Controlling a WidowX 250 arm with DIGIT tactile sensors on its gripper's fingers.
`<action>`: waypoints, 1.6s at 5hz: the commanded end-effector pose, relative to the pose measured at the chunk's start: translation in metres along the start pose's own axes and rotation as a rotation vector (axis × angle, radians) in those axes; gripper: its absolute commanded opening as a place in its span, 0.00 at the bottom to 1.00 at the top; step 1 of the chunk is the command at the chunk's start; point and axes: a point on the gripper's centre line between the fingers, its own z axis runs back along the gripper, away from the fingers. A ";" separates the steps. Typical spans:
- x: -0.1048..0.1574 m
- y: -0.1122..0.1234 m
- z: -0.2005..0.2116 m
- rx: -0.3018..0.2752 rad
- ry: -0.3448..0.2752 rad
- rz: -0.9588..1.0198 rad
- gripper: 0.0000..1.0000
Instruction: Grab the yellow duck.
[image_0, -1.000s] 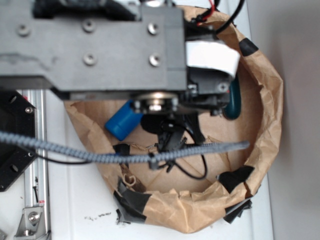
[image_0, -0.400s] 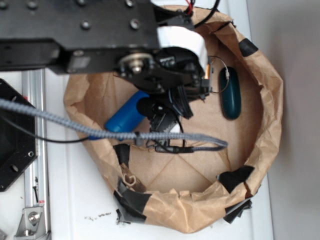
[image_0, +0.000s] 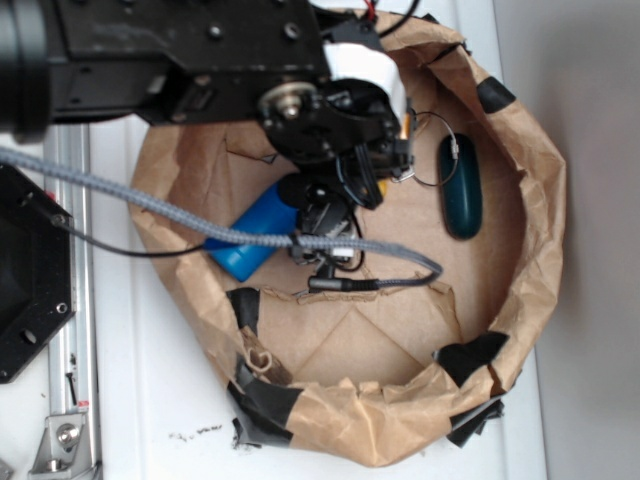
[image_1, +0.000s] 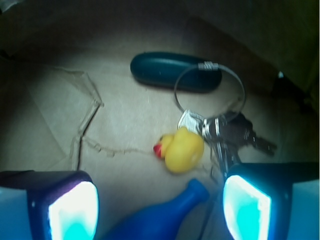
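Over the last second my arm has moved down and a little to the left over the paper basket (image_0: 540, 250), so the dark green case (image_0: 460, 186), which my wrist covered a second ago, now lies in plain sight. My gripper (image_1: 160, 205) is released, its two pads wide apart and holding nothing. In the wrist view the yellow duck (image_1: 182, 149) sits on the basket floor just ahead of the gap between the pads, beak pointing left. It touches or nearly touches a bunch of keys (image_1: 230, 132) on a wire ring, and the neck of the blue bottle (image_1: 165, 212) lies right below it, closer to me. In the outside view my arm hides the duck. I judge the shift has lined me up fairly well; what is left is to descend and close without catching the keys or the bottle.
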 end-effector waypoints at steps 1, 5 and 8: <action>0.011 0.015 -0.027 0.019 -0.023 -0.030 1.00; 0.012 0.021 -0.060 0.027 0.104 -0.073 0.00; 0.027 0.002 0.030 0.043 0.026 -0.057 0.00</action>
